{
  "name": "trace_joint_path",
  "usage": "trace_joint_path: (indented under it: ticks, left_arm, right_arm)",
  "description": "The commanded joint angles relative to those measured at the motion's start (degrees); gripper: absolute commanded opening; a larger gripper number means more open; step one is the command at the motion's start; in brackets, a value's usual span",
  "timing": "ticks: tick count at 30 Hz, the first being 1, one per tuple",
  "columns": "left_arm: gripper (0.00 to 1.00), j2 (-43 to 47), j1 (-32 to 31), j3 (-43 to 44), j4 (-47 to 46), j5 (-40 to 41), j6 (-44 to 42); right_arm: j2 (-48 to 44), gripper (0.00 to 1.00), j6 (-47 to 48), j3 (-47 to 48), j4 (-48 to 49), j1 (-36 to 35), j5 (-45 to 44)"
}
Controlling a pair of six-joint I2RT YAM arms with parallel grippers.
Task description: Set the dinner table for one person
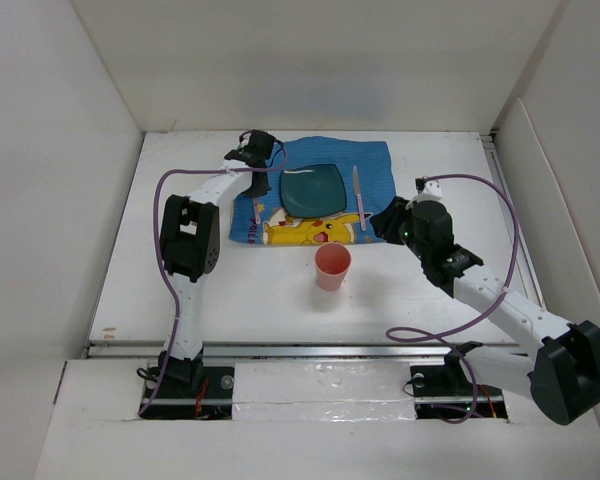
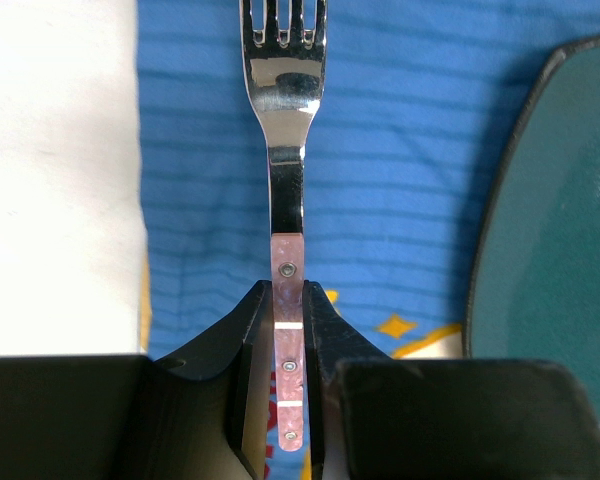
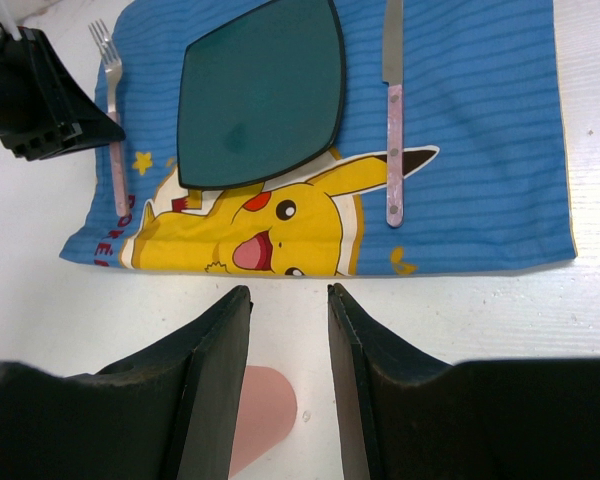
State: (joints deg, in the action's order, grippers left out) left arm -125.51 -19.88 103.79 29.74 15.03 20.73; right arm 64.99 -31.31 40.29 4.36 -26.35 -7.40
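The white dinner table (image 1: 160,290) holds a blue Pikachu placemat (image 1: 375,165). On the mat lie a dark teal square plate (image 1: 313,188) and a pink-handled knife (image 1: 358,197) to its right; a pink-handled fork (image 2: 286,150) is to the plate's left. My left gripper (image 2: 291,300) points down over the mat's left side, its jaws closed against both edges of the fork's handle. The fork is held a little above the mat (image 3: 115,150). My right gripper (image 3: 288,295) is open and empty above bare table just in front of the mat. A pink cup (image 1: 332,267) stands near it.
White walls enclose the table on the left, back and right. A metal rail (image 1: 280,350) runs along the near edge. Purple cables loop from both arms, one lying on the table at the front right (image 1: 420,335).
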Motion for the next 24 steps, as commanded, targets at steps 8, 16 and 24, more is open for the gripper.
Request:
trace_joint_path:
  ticks: [8,16,24]
  left_arm:
    - [0.0,1.67,-0.34,-3.68,-6.7,-3.34,-5.17]
    - [0.0,3.96,-0.34,-9.22,-11.01,-5.01,-5.88]
    - [0.1,3.26,-0.34,-8.34,-10.58,-4.66,-5.09]
  right_arm:
    - [1.72,0.43,0.9,1.8,1.97,-1.07,-1.92]
    - [2.16,0.43,1.16,2.07,1.62,-2.13,-2.44]
    - [3.03,0.57,1.52,2.33,1.7,-2.66,-3.15]
